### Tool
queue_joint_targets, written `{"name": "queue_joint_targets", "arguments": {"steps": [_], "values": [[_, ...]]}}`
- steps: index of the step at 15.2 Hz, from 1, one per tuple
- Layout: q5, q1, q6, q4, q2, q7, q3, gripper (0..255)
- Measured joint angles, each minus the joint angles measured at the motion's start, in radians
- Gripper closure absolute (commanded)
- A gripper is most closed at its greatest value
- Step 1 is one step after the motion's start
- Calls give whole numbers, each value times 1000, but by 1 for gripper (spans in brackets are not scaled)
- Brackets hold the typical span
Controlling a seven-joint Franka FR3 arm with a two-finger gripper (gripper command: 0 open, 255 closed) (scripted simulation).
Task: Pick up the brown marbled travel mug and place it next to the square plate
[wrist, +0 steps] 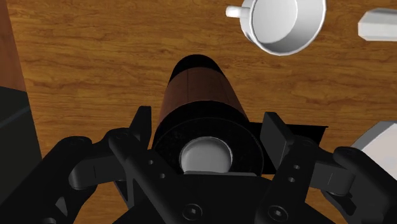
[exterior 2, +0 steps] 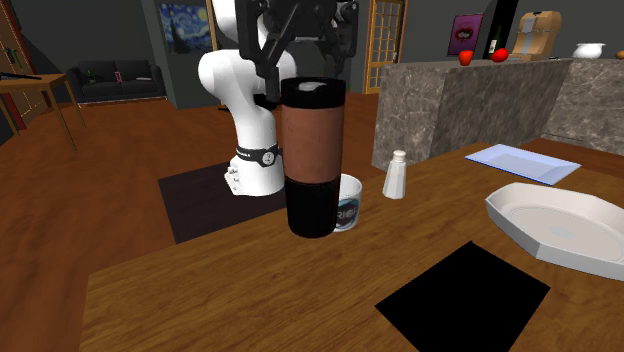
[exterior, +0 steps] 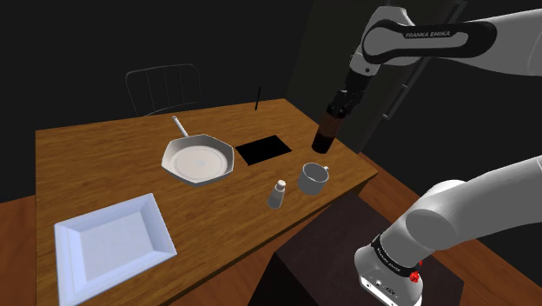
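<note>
**mugwatcher:** ok so where's the travel mug at? I've got it in the right half of the shoulder view, close to the right-hand edge of the wooden surface. Brown marbled middle, black base, black lid

**tabletop_tim:** yep, and the gripper has it. In the wrist view the two fingers are closed in on the black top band, one each side and pressed right against it. So it's clamped, not just sitting between them

**mugwatcher:** is it off the surface though?

**tabletop_tim:** honestly can't tell, the base is either on the wood or just above it. In the second exterior view the mug is dead centre of the frame. There's a white cup tucked just behind it and a small white shaker a bit further right

**mugwatcher:** and the square plate?

**tabletop_tim:** lower left of the shoulder view, well apart from the mug. Between them sit a pale eight-sided pan with a handle and a flat black rectangle on the wood. The rectangle is just left of the mug
</note>
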Motion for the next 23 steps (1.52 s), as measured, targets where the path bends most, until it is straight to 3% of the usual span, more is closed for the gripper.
{"name": "queue_joint_targets", "arguments": {"steps": [23], "values": [[11,7,-308,321,13,-4,13,255]]}}
